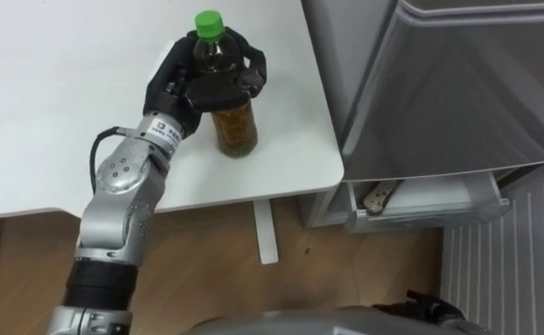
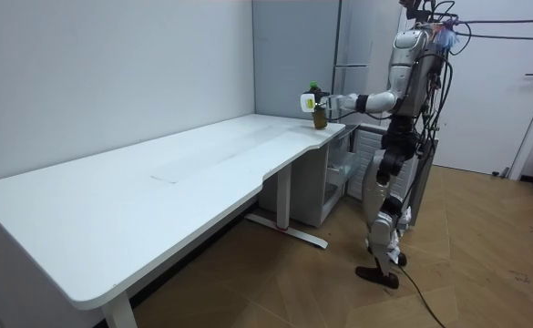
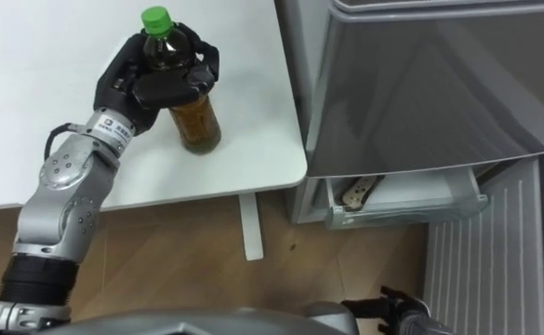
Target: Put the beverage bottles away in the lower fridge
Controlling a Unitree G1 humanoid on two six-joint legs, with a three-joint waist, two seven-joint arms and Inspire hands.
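A clear bottle of brown tea [image 1: 235,128] with a green cap [image 1: 208,20] stands upright near the right edge of the white table [image 1: 58,112]. My left hand [image 1: 190,86] is shut on its upper half, fingers and thumb curled round it below the cap. Whether the base rests on the table or hangs just above it I cannot tell. In the room view the bottle [image 2: 319,117] is at the table's far corner, by the fridge [image 2: 339,164]. My right hand [image 1: 427,303] shows low at the picture's bottom, in front of the fridge.
The grey fridge [image 1: 457,84] stands right of the table, its upper door closed. Below it the lower compartment is open: a pale shelf [image 1: 439,212] with a small item [image 1: 380,197] in it, and a white ribbed panel [image 1: 509,270] at the far right. Wooden floor [image 1: 216,270] lies beneath.
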